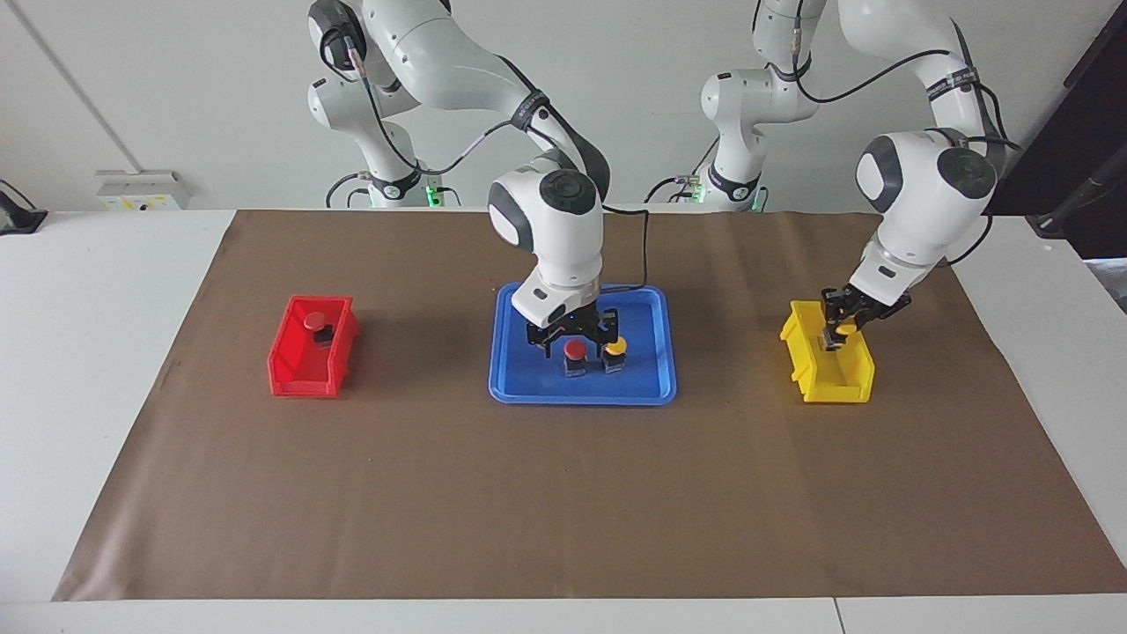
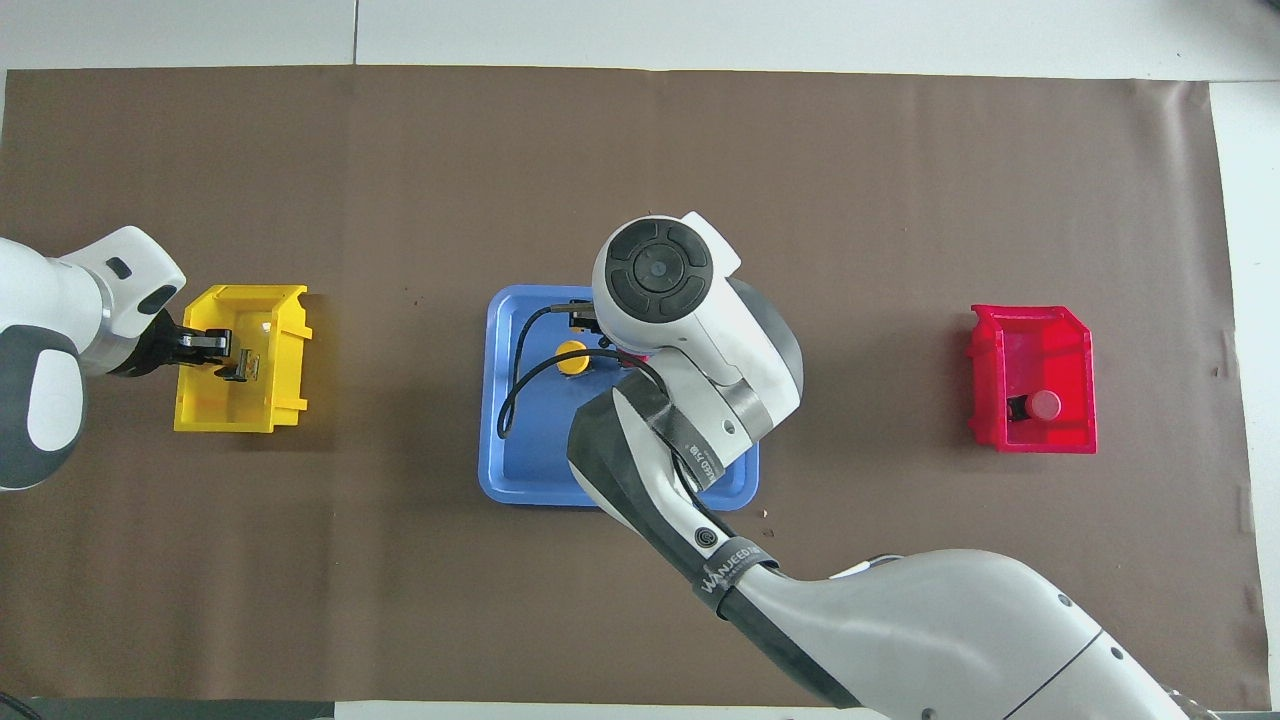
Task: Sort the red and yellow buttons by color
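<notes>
The right gripper, part open, is still above the red button in the blue tray; a yellow button stands just beside it. A yellow button is gripped by the left gripper above the yellow bin. Another red button lies in the red bin.

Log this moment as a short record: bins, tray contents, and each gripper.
red bin: holds one red button
yellow bin: at the left arm's end of the table
blue tray: red button and yellow button side by side
left gripper: shut on a yellow button, over the yellow bin
right gripper: low over the tray's red button
</notes>
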